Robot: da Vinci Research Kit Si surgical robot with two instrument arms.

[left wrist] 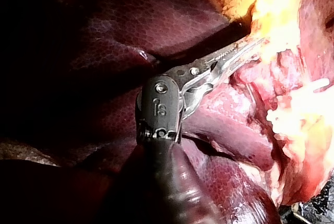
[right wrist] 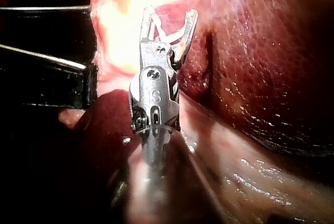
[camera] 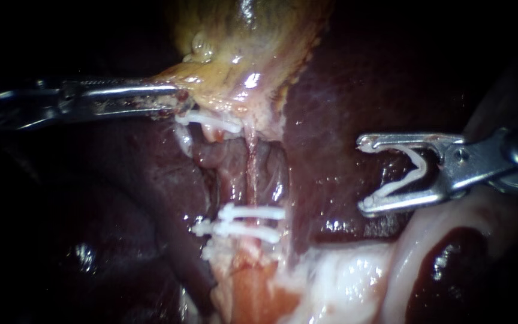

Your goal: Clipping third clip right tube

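Nearest, at 3 o'clock, the right tool (camera: pixel 364 174) is held well apart from the tube (camera: pixel 250 171) at centre, grasping an open clip (camera: pixel 406 178) ready for it. At 10 o'clock, the gallbladder (camera: pixel 241 48) is clenched by the left tool (camera: pixel 180 100), apparently to keep the tube taut.

Standing by, I find no label, brand name or sign to read on the tissue or the clips. The only marking is a small stamped mark on the dark rounded wrist housing (left wrist: pixel 160 106) of the left instrument (left wrist: pixel 249 44), and a like one on the grey metal wrist housing (right wrist: pixel 155 96) of the right instrument (right wrist: pixel 171 14).
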